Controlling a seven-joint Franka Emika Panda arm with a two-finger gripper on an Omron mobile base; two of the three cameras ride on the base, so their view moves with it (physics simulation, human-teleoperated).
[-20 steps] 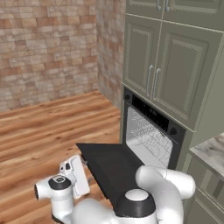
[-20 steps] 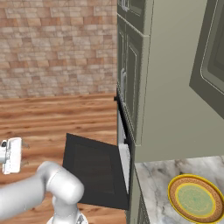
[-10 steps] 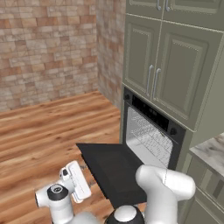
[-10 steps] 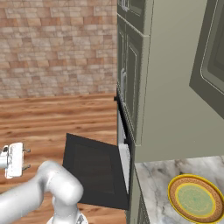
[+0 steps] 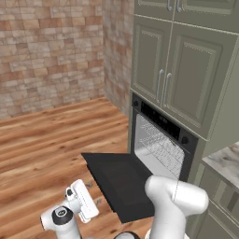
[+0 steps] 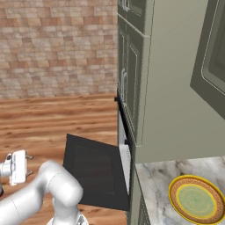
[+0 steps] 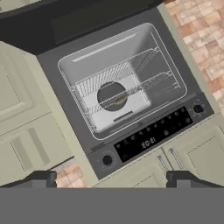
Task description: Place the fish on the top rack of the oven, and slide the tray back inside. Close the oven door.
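The black oven (image 7: 148, 139) stands open, its door (image 5: 119, 179) folded down flat over the wooden floor. Rolled nearly upside down, the hand view puts the control strip at the bottom and the door (image 7: 87, 17) at the top. The silver wire rack (image 7: 105, 101) sits fully inside the pale cavity. On it, in front of the dark round fan, lies a small olive-grey sliver that looks like the fish (image 7: 118, 101). My gripper (image 5: 94, 193) hangs low, left of the door and apart from it, open and empty. It faces the oven from a distance (image 7: 113, 179) and also shows at the frame's left edge (image 6: 30, 165).
Grey-green cabinets (image 5: 186, 70) surround the oven. A round yellow plate (image 6: 195, 200) with an orange rim rests on the marble counter (image 6: 158, 184) to the right. A brick wall (image 5: 51, 51) closes the back, with wooden floor (image 5: 42, 144) in front.
The hand has sunk a little lower and nearer the door's left side while the elbow folded down. The jaws stayed open; oven, door and rack have not moved.
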